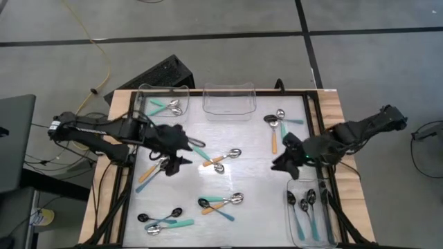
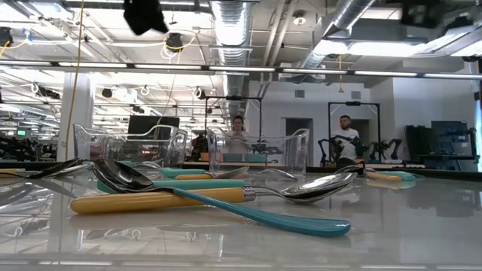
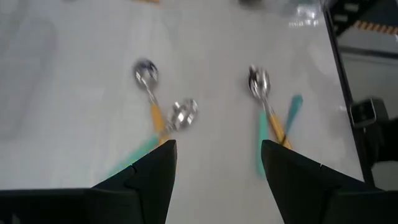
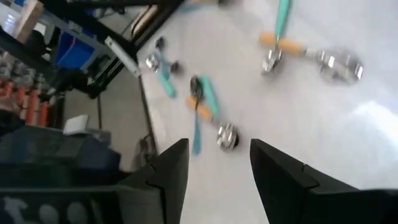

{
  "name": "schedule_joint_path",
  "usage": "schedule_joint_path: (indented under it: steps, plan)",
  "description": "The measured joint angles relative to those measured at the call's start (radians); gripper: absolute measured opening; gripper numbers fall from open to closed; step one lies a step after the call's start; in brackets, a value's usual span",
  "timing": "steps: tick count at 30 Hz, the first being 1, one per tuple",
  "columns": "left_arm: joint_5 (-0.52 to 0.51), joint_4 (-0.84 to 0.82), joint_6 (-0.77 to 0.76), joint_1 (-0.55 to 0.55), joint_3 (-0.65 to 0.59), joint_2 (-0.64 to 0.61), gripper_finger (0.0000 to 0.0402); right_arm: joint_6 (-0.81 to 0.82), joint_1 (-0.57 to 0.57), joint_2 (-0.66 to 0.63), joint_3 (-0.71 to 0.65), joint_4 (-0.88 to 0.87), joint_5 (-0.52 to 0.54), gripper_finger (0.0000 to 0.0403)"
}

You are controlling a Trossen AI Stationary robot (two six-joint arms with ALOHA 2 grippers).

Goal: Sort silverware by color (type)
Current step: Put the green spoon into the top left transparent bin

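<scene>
Several small spoons with silver or black bowls and teal or orange handles lie flat in loose groups on the white table: a middle pair, a far-right group, a near-middle group, a near-left group, and one below my left gripper. My left gripper hovers open left of the middle pair. My right gripper hovers open right of it. In the low view, crossed spoons fill the foreground.
A clear bin at the far left holds teal-handled spoons. A second clear bin stands at the far middle. A third bin at the near right holds black-bowled, teal-handled spoons. A black frame edges the table. People stand in the room behind.
</scene>
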Motion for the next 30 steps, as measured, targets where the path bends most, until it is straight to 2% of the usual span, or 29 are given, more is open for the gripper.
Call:
schedule_joint_path:
  steps: [6, 10, 21, 30]
  plan:
    - [0.048, 0.166, -0.097, -0.078, -0.187, -0.019, 0.0219, -0.223, -0.1, 0.086, 0.0, 0.198, -0.081, 0.0193]
    - [0.081, 0.262, -0.15, -0.097, -0.272, -0.027, 0.0219, -0.304, -0.14, 0.132, 0.0, 0.252, -0.089, 0.0193]
    - [0.025, 0.28, -0.114, -0.097, -0.39, -0.031, 0.0219, -0.331, -0.241, 0.283, 0.0, 0.311, -0.088, 0.0193]
    - [-0.038, 0.512, 0.001, -0.084, -0.471, 0.018, 0.0219, -0.383, -0.313, 0.386, 0.0, 0.384, -0.116, 0.0193]
